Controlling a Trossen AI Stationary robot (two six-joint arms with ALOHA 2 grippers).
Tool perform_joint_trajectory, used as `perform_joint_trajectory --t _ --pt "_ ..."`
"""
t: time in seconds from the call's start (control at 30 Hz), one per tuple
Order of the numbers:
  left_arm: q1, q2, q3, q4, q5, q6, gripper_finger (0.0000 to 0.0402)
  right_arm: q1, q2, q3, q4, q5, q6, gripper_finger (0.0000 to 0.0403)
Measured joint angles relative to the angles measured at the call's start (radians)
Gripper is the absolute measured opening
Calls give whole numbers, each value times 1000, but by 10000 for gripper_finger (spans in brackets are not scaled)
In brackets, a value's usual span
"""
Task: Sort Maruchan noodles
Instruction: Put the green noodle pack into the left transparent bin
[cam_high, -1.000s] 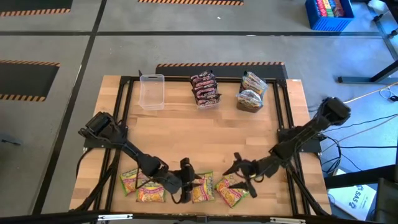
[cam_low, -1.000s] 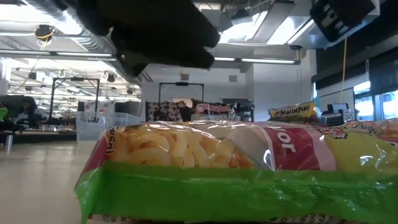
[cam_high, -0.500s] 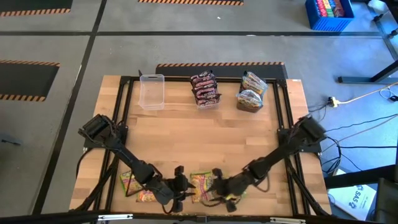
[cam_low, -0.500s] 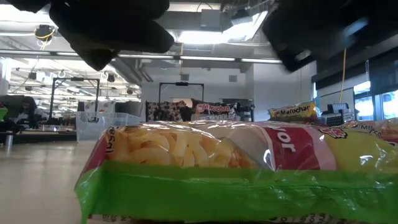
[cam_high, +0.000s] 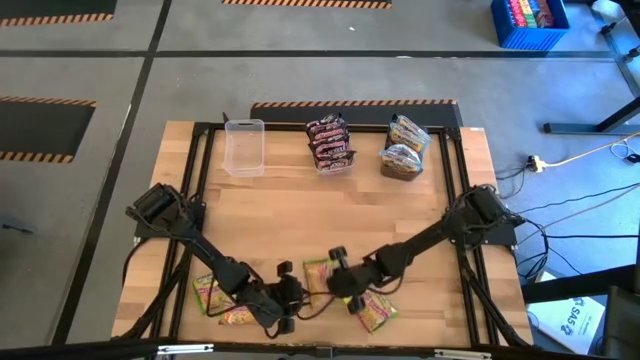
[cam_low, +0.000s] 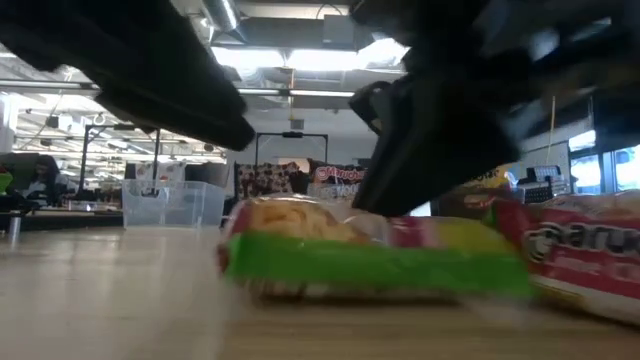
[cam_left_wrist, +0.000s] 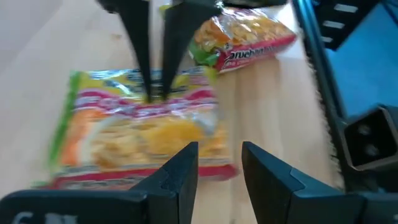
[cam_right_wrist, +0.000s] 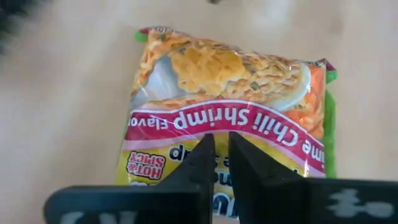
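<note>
A yellow-green Maruchan packet (cam_high: 316, 272) lies flat on the table near its near edge; it also shows in the right wrist view (cam_right_wrist: 224, 93), the left wrist view (cam_left_wrist: 137, 134) and the low view (cam_low: 370, 255). My right gripper (cam_high: 338, 280) stands over it with its fingers together, seen from its own wrist (cam_right_wrist: 222, 146). My left gripper (cam_high: 288, 297) is open and low at the packet's left side (cam_left_wrist: 221, 149), holding nothing. Three more yellow-green packets lie flat nearby (cam_high: 207, 292) (cam_high: 240, 316) (cam_high: 375, 310). My right gripper sets its two close-set fingertips (cam_left_wrist: 155, 93) down on the packet's printed upper face (cam_right_wrist: 186, 121), about at its middle. The fingers come from above, slanting in from the table's right. The packet lies flat on the table under them.
At the far edge stand a clear tub with nothing in it (cam_high: 244, 146), a tub of dark maroon packets (cam_high: 330, 142) and a tub of yellow-orange packets (cam_high: 405, 148). A black frame rail (cam_high: 200, 170) runs along the table's sides. Bare wood lies in the middle.
My right gripper has gone toward the table's left and come down onto the yellow-green packet. The packet has slid along the table away from the near edge, staying flat. My left gripper has stayed close by at the packet's left.
</note>
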Motion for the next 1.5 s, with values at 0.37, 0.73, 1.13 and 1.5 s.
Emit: perform_joint_trajectory --t 0.37,0.73,1.13,1.5 --pt "49 0 0 3 -82 1 119 -24 -167 88 -430 103 26 26" --pt "134 32 0 47 -130 0 119 -173 -531 -519 186 -41 406 26" --pt "152 143 3 106 -75 -42 119 -236 -524 -744 632 -187 691 106" --pt "152 147 2 111 -93 -44 119 -236 -379 -743 694 -228 917 311"
